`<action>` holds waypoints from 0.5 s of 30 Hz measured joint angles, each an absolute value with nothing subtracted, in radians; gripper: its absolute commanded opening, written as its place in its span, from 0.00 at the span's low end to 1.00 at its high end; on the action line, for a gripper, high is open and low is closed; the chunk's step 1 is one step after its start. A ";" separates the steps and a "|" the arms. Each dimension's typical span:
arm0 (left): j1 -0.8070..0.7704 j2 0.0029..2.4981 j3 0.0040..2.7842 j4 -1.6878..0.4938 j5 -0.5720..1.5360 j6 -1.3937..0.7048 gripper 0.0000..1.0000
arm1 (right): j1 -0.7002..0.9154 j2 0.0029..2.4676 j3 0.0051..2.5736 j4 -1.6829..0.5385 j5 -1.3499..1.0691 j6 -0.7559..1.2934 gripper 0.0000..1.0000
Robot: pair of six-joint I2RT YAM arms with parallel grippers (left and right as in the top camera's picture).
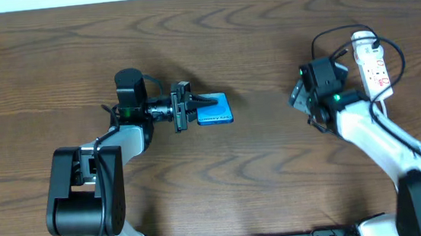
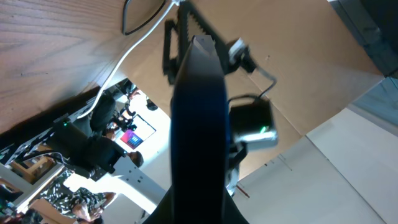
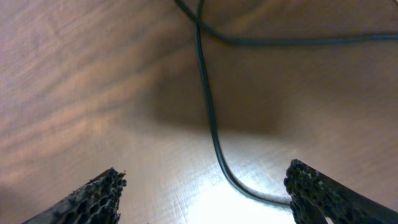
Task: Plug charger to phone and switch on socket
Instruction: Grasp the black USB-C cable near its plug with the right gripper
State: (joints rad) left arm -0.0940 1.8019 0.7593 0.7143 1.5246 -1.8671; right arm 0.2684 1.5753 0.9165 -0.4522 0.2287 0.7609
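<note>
Overhead: I've got the left gripper [image 1: 203, 103] reaching right near mid-table [image 1: 202, 27], jaws pinching the left end of the phone [image 1: 218, 116], blue screen visible. The right gripper [image 1: 299, 96] is well apart to the right, nose down toward the wood. The socket [image 1: 375, 69] lies far right, just beside the right arm, with the charger [image 1: 401, 57] looping its thin black cable around it.

Left wrist: the phone [image 2: 199, 124] shows edge-on, a dark slab running up mid-frame from the jaws. The jaws themselves are mostly hidden behind it.

Right wrist: both fingers [image 3: 93, 196] sit in the lower corners, jaws spread wide. A run of charger cable [image 3: 208, 118] lies on the table between them, touching neither.
</note>
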 measured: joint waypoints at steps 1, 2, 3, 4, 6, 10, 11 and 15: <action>-0.094 1.802 0.759 0.714 1.525 -1.867 0.08 | 0.258 1.612 0.939 -0.439 0.224 0.757 0.75; -0.094 1.802 0.759 0.714 1.525 -1.867 0.08 | 0.251 1.633 0.950 -0.427 0.220 0.757 0.73; -0.094 1.802 0.759 0.714 1.525 -1.867 0.08 | 0.244 1.658 0.957 -0.407 0.213 0.755 0.70; -0.094 1.802 0.759 0.714 1.525 -1.867 0.07 | 0.237 1.682 0.961 -0.389 0.201 0.752 0.65; -0.094 1.802 0.759 0.714 1.525 -1.867 0.08 | 0.226 1.729 0.963 -0.363 0.171 0.750 0.55; -0.094 1.802 0.759 0.714 1.525 -1.867 0.08 | 0.218 1.801 0.963 -0.348 0.135 0.751 0.50; -0.094 1.802 0.759 0.714 1.525 -1.867 0.08 | 0.218 1.802 0.968 -0.345 0.126 0.751 0.48; -0.094 1.802 0.759 0.714 1.525 -1.867 0.08 | 0.218 1.804 0.970 -0.346 0.104 0.730 0.23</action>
State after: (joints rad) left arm -0.0940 1.8019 0.7593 0.7143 1.5246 -1.8671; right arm 0.2176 1.8042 0.9699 -0.3462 0.1036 0.7296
